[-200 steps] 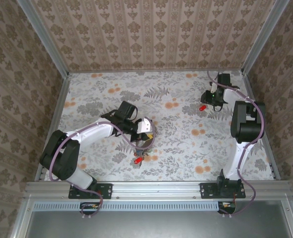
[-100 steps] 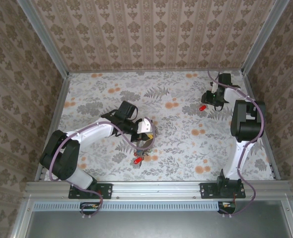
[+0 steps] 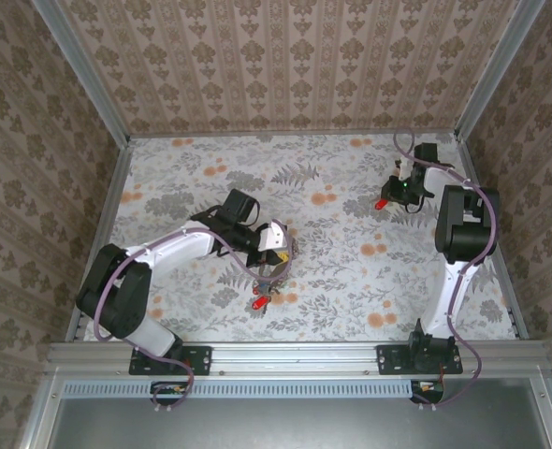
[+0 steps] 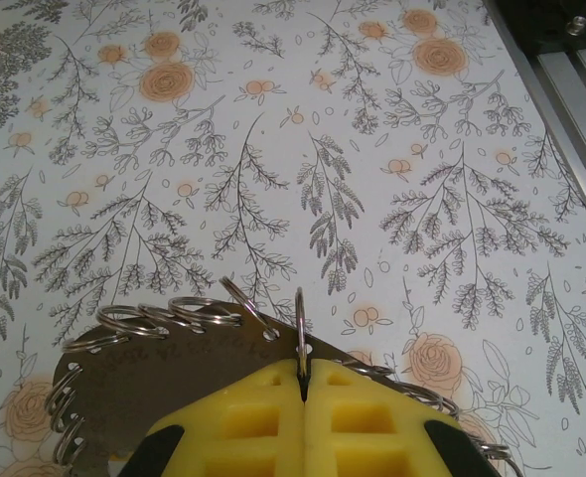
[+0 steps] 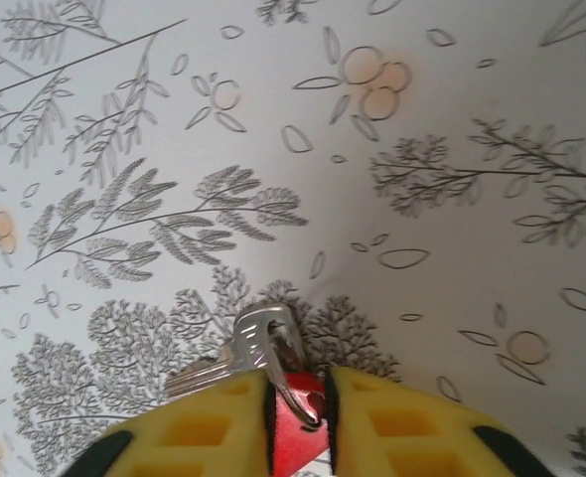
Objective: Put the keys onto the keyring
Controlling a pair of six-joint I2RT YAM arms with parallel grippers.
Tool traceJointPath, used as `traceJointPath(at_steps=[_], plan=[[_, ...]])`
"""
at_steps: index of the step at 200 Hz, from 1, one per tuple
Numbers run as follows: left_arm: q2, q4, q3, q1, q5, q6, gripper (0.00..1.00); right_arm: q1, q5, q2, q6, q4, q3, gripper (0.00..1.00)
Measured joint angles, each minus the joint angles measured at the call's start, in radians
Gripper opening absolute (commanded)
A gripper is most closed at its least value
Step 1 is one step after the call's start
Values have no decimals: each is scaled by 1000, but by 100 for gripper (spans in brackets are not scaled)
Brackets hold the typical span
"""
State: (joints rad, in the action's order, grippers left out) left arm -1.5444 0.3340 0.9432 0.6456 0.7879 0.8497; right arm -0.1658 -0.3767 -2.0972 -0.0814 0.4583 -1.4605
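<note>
Wrist views give me left gripper (image 4: 303, 386) pinching keyring (image 4: 204, 358), right gripper (image 5: 299, 397) clamping red key (image 5: 295, 443); overhead adds another key (image 3: 258, 303), near.

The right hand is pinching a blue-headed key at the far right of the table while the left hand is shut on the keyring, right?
Not quite: the head is red, not blue, as the right wrist view shows. The right hand is pinching a red-headed key at the far right of the table while the left hand is shut on the keyring.
</note>
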Motion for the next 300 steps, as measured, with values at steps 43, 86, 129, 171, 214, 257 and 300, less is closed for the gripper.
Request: traceJointPath(at_steps=[43, 86, 129, 171, 214, 257, 300], plan=[[-1, 4, 0, 0, 2, 2, 0, 0, -63, 0, 17, -9, -9, 2], [-1, 11, 1, -8, 15, 2, 0, 12, -81, 66, 30, -62, 65, 0], [10, 17, 6, -45, 44, -5, 0, 88, -67, 315, 18, -158, 232, 0], [64, 39, 9, -70, 54, 1, 0, 306, -32, 593, 35, -230, 344, 0], [112, -14, 3, -91, 50, -30, 0, 484, -37, 734, 102, -201, 418, 0], [112, -75, 4, -109, 46, -142, 0, 671, 32, 776, 156, -148, 448, 0], [63, -124, 12, -108, 51, -284, 0, 757, 47, 795, 153, -149, 514, 0]])
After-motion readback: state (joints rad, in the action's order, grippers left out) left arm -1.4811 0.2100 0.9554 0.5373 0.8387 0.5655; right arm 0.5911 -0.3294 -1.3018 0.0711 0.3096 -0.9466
